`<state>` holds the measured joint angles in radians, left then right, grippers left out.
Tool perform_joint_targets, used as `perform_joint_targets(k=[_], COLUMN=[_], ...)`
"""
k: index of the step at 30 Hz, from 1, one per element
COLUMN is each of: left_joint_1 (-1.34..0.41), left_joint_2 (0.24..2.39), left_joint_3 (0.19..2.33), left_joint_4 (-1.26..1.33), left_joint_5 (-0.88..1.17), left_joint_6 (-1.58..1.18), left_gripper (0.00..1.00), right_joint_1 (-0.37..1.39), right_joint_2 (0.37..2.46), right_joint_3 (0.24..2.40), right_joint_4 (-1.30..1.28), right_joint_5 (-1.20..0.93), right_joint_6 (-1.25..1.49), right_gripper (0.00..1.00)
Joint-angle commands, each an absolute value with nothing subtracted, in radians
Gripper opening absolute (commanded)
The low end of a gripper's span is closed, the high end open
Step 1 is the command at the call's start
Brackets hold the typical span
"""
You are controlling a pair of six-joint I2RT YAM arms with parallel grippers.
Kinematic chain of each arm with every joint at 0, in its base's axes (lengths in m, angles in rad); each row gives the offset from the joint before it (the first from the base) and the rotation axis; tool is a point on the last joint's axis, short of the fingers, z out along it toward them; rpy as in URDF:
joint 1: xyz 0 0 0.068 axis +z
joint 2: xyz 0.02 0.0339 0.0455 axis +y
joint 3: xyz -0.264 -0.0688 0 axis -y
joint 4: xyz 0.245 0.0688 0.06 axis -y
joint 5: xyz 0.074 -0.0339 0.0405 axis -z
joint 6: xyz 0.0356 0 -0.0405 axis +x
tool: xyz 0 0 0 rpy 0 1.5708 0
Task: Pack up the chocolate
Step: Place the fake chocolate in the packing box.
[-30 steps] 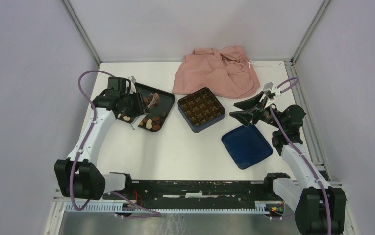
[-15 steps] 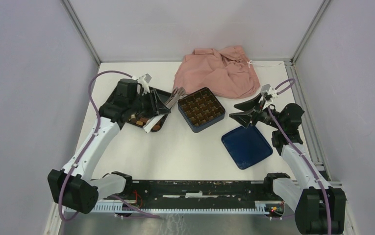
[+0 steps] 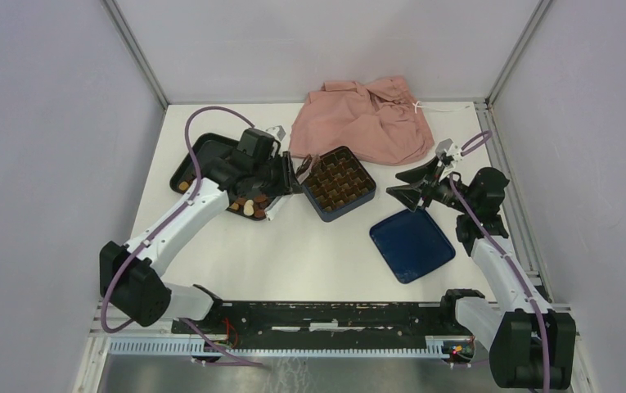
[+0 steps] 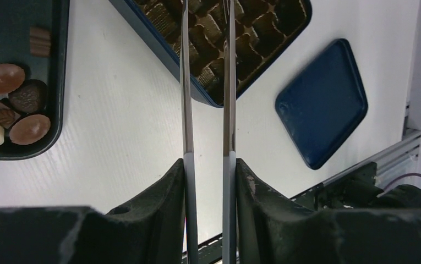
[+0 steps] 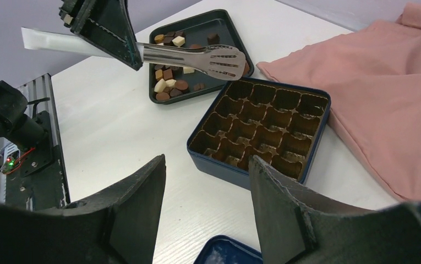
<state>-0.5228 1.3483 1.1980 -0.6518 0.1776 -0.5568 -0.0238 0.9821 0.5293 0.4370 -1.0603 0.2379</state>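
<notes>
I judge nothing packed: left gripper clamps silver metal tongs over the empty dark-blue gridded box, bite-sized chocolates in the black rectangular tray; right gripper wide, empty.

left claw beside blue box

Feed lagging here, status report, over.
Left gripper shut on tongs, over box edge. Right gripper open, empty. Chocolate in black tray; box cells empty. Pink cloth beside box.
</notes>
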Motion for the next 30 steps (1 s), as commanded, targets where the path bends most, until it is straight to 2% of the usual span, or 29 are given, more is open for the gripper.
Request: perform_joint_targets(k=[1,21,30], left_joint_1=[-0.542,-0.552,-0.554], left_joint_2=[1.395,1.511,1.520], left_joint_3=[1.268,1.337,1.341], left_joint_4=[-0.667,-0.720,-0.734], left_joint_5=[0.058,0.005,-0.022], left_joint_6=[-0.498,-0.448,-0.445], left_gripper=[0.07,0.12,0.26], right_joint_1=[-0.026,-0.026,-0.026], right_joint_2=[0.985,0.990,0.994], right_joint_3=[0.575,0.575,0.575], right_joint_4=[0.444,0.444,0.445], right_joint_5=[-1.052,-1.061,-1.064], right_joint_6=[0.215,0.215,0.215], right_gripper=[0.63,0.63,0.63])
